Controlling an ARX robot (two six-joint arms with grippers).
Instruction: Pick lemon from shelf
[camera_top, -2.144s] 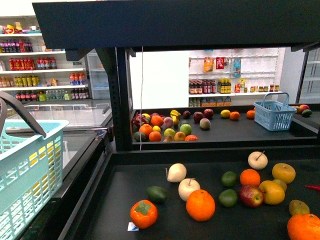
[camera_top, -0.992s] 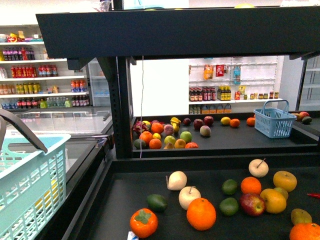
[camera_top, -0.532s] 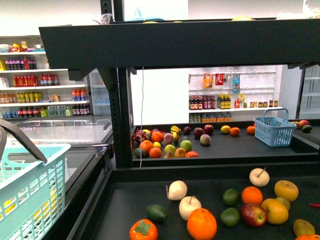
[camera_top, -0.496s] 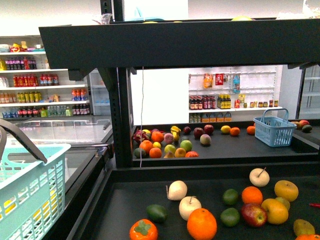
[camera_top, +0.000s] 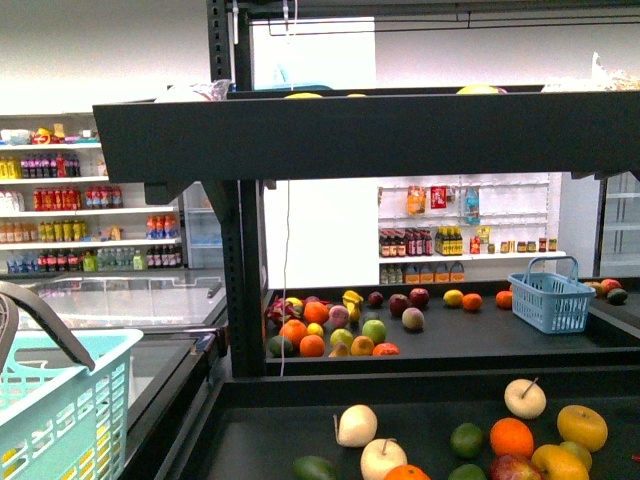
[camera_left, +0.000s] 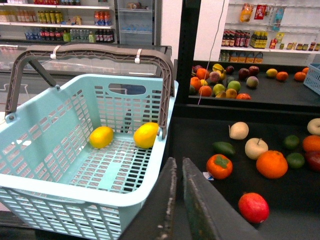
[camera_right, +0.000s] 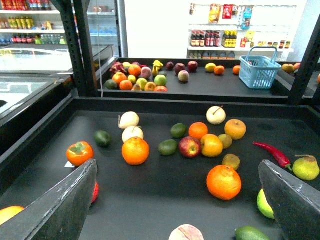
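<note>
In the front view, the whole scene sits lower than it did a moment ago. The top tier of the shelf has slid down the picture, and the near tray with its oranges and apples is dropping out at the bottom edge. I take this to mean the camera is rising toward the top tier. Yellow caps now peek over that tier's rim. The clearest, far right, is probably the lemon, though too little shows to be sure. No arm is in view here, so the search is not finished and no reach has begun. The pale basket stands near left.

In the left wrist view, the left end effector has its fingers pressed almost together with nothing between them. It hangs over the near edge of the shelf, just right of the basket. Two lemons already lie in the basket. The top tier is out of this frame.

In the right wrist view, the right end effector is spread wide and empty above the lower tray of the shelf. The orange and other fruit lie beyond it. The high yellow fruit does not show here, so it lies well above this arm.
</note>
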